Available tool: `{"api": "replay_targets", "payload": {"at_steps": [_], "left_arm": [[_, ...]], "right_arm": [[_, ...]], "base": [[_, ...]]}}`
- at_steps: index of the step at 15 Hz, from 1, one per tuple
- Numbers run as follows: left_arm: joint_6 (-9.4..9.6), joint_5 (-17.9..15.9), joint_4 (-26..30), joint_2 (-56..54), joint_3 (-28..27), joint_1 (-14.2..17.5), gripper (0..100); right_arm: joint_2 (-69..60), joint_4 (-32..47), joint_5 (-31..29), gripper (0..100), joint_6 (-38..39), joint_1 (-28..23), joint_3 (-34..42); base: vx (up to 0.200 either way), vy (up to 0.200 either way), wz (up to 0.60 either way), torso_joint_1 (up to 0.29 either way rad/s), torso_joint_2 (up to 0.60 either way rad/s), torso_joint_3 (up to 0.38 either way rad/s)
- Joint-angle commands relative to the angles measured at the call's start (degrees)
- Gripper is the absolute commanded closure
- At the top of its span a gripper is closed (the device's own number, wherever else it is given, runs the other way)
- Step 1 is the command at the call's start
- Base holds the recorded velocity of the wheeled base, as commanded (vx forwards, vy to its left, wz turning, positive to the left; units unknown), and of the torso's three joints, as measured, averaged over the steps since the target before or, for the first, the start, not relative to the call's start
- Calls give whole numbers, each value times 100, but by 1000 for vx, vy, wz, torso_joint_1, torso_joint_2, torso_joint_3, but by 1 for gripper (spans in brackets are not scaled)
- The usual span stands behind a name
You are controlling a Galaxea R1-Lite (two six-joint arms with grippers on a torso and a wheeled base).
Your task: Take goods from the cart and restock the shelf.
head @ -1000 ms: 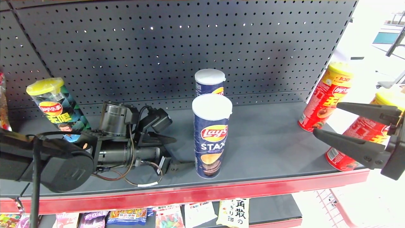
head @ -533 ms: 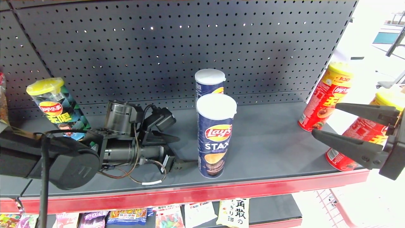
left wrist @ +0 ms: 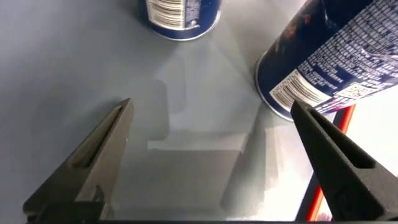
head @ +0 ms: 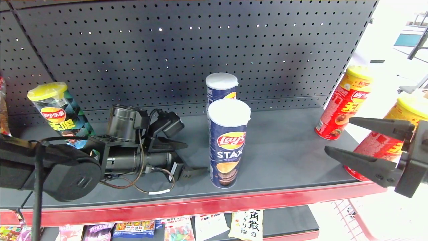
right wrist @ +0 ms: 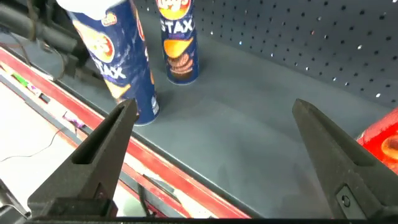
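A blue chip can (head: pixel 229 144) with a white lid stands upright near the front of the grey shelf (head: pixel 287 150). A second blue can (head: pixel 221 85) stands right behind it. My left gripper (head: pixel 194 157) lies low over the shelf just left of the front can, open and holding nothing. In the left wrist view the left gripper (left wrist: pixel 211 115) has the front can (left wrist: pixel 329 56) just past one fingertip and the back can (left wrist: pixel 180 15) farther off. My right gripper (head: pixel 337 135) hangs open at the shelf's right end. The right wrist view has the right gripper (right wrist: pixel 214 106) looking at both cans (right wrist: pixel 121 56).
Two red chip cans (head: pixel 346 102) (head: pixel 391 140) stand at the shelf's right end, the nearer one behind my right gripper. A green can (head: pixel 60 113) stands at the far left. The pegboard (head: pixel 200 43) backs the shelf. Snack bags (head: pixel 247 222) hang below the red front lip (head: pixel 234 201).
The front blue can shifted slightly right with the left gripper against it. The left arm has since drawn back a little, and the right gripper has sunk slightly.
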Motion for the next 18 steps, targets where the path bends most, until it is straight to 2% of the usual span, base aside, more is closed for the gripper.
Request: {"api": "replay_targets", "payload": {"at_steps": [1,2,4,5,7,8,9,10,11,12,13,14,15,17,18], "left_arm": [[-146,256,32,-985,432,114,0],[-234,361,58,-1468,723,158,0],[-269,810,225,-2330,1144,255,0],[-304,1486,664,-3235,1434,299,0],[-427,2137,1403,-4105,1549,316,0],[-418,3341,2607,-5019,1496,334,0],[-454,3701,3451,-5520,1426,228,0],[-533,3596,3890,-6074,1514,220,0],[-735,3666,3881,-6548,1865,246,0],[-726,4070,3890,-6838,2058,395,0],[-770,4272,3881,-6979,2146,466,0],[-831,4246,3890,-7067,2146,492,0],[-814,4246,3890,-7049,2146,527,0],[-585,4255,3881,-6970,2146,545,0],[-577,4264,3881,-6979,2146,554,0]], "right_arm": [[57,-10,29,0,-6,1,175],[30,-19,12,0,-14,1,342],[-102,-72,3,0,-32,1,649],[-480,-19,-23,0,-23,1,816],[-831,-10,-287,0,-23,-157,1053],[-1148,-19,-454,0,-23,-412,1264],[-1350,-10,-428,0,-14,-623,1352],[-1552,-10,-419,0,-14,-878,1484],[-1745,-10,-463,0,-14,-1133,1651],[-1851,-19,-471,0,-14,-1379,1783],[-1895,-19,-454,0,-14,-1616,1862],[-1903,-19,-410,0,-14,-1932,1906],[-1886,-19,-419,0,-14,-1994,1906],[-1851,-1,-471,0,-14,-2082,1941],[-1833,-1,-463,0,-14,-2117,1950]], "base": [[0,0,0,0,0,0],[0,0,0,0,0,0],[0,0,0,0,0,0],[0,0,0,0,0,0],[0,0,0,0,0,0],[0,0,0,0,0,0],[0,0,0,0,0,0],[0,0,0,0,0,0],[0,0,0,0,0,0],[0,0,0,0,0,0],[0,0,0,0,0,0],[0,0,0,0,0,0],[0,0,0,0,0,0],[0,0,0,0,0,0],[0,0,0,0,0,0]]}}
